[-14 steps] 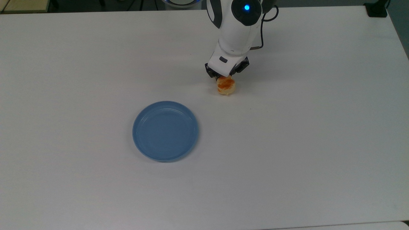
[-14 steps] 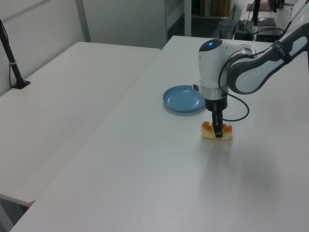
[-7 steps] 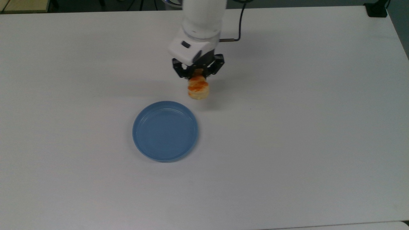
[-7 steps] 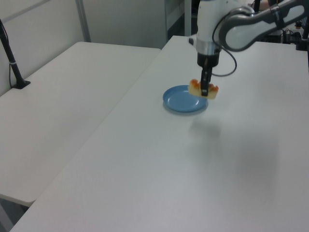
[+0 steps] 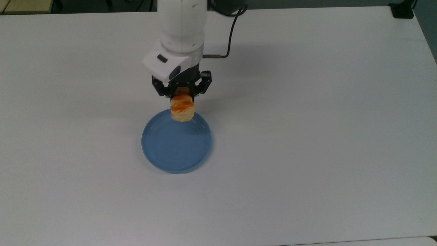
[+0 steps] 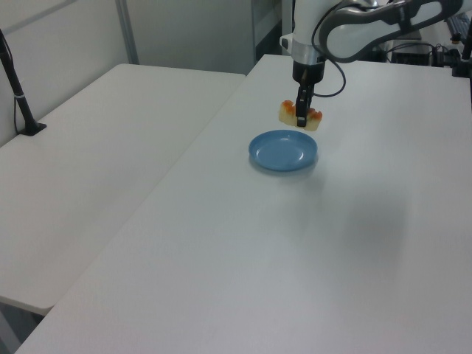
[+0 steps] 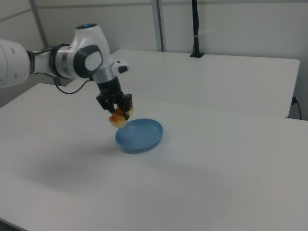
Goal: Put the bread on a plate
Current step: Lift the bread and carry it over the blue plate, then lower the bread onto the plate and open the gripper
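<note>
Nearest us in the top view, bare white counter (image 5: 307,171) stretches out. On it sits the blue plate (image 5: 170,150), flat. Just past that, we see the bread (image 5: 182,109) in the air above the plate's far rim, clear of the counter. Our end effector (image 5: 182,91) grips it from above, fingers clamped on its middle. In the left view the loaf (image 6: 299,116) hangs tilted, its right end lower.

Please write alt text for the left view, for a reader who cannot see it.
The gripper of a white robot arm holds a small glazed bread in the air above the far edge of a blue plate. The plate lies on a white table.
</note>
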Controlling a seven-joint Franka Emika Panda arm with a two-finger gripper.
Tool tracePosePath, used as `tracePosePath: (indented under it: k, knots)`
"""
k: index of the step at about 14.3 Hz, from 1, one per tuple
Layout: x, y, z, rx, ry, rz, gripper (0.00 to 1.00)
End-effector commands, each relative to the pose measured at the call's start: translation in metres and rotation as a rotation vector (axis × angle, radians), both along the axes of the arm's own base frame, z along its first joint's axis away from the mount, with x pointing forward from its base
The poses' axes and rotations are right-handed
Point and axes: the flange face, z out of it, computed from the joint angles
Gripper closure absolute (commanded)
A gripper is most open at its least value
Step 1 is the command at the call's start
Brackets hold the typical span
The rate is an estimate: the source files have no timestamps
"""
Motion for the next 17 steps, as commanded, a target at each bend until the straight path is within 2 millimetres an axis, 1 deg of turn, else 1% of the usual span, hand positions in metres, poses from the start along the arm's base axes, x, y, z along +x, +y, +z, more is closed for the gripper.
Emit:
tracePosePath:
  k: [1,4,6,7,8,9,10,11,12,13,15,16,17]
  knots:
    - [0.029,-0.019,-0.022,-0.029,0.021,-0.005,0.48]
    - [0.037,-0.025,-0.049,-0.041,0.029,-0.008,0.48]
    - [0.041,-0.026,-0.062,-0.046,0.02,-0.014,0.48]
    - [0.047,-0.024,-0.072,-0.048,-0.007,-0.011,0.48]
    - [0.05,-0.023,-0.077,-0.049,-0.028,-0.017,0.48]
    - [0.05,-0.021,-0.079,-0.048,-0.034,-0.02,0.46]
    - [0.05,-0.02,-0.082,-0.049,-0.029,-0.018,0.4]
    - [0.05,-0.019,-0.082,-0.047,-0.029,-0.018,0.3]
    - [0.05,-0.019,-0.085,-0.048,-0.027,-0.019,0.09]
    - [0.05,-0.017,-0.087,-0.05,-0.023,-0.014,0.0]
    - [0.05,-0.017,-0.085,-0.048,-0.027,-0.016,0.0]
    - [0.05,-0.017,-0.08,-0.046,-0.034,-0.023,0.0]
    - [0.049,-0.017,-0.065,-0.041,-0.048,-0.027,0.0]
